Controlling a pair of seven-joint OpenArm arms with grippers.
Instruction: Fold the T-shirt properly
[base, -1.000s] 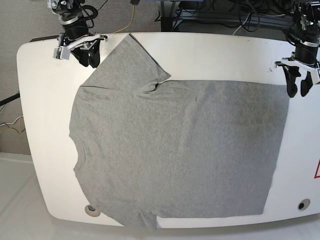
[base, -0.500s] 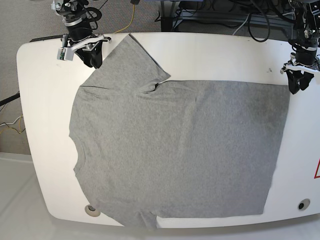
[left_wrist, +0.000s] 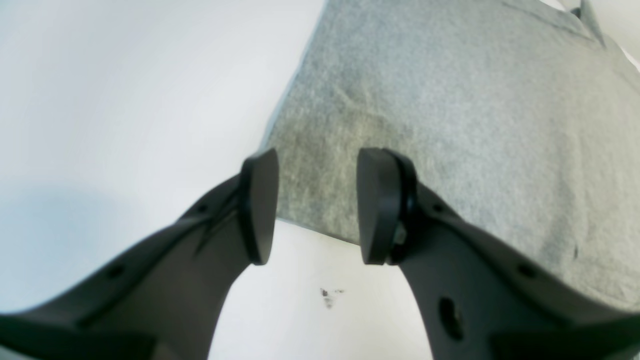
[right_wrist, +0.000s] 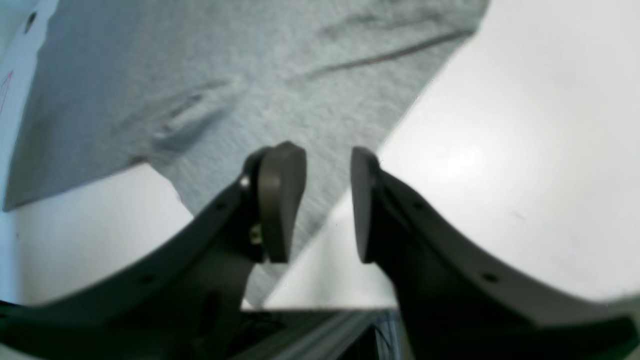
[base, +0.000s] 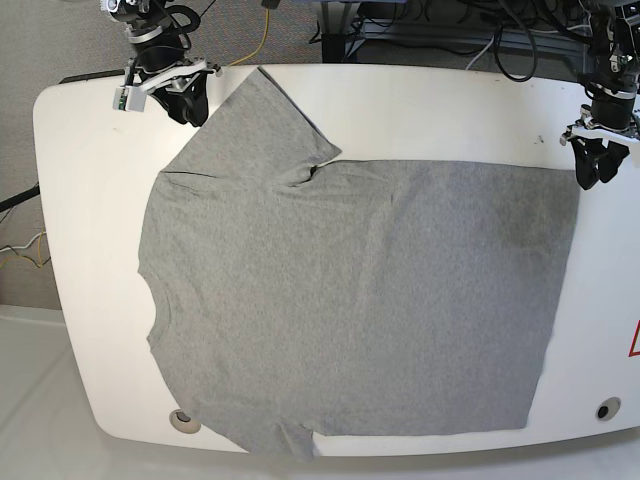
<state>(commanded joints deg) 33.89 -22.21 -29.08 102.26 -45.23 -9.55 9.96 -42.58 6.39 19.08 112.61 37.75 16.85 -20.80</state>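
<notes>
One T-shirt (base: 350, 300) is laid flat, plain grey side up, across a white table (base: 440, 110). Two grippers are seen. The left gripper (left_wrist: 315, 207) is held above the hem corner, jaws narrowly parted, nothing gripped. The right gripper (right_wrist: 325, 205) is poised over the far sleeve's edge, jaws likewise narrowly parted and empty. Cables (base: 420, 30) are seen behind the table, over grey carpet.

Bare white table (base: 450, 110) is lying open along the far edge between the two arms, and down the strip left of the T-shirt (base: 350, 300). The left gripper (left_wrist: 315, 210) is hanging parted over the hem corner, the right gripper (right_wrist: 325, 205) over the sleeve edge, nothing blocking either.
</notes>
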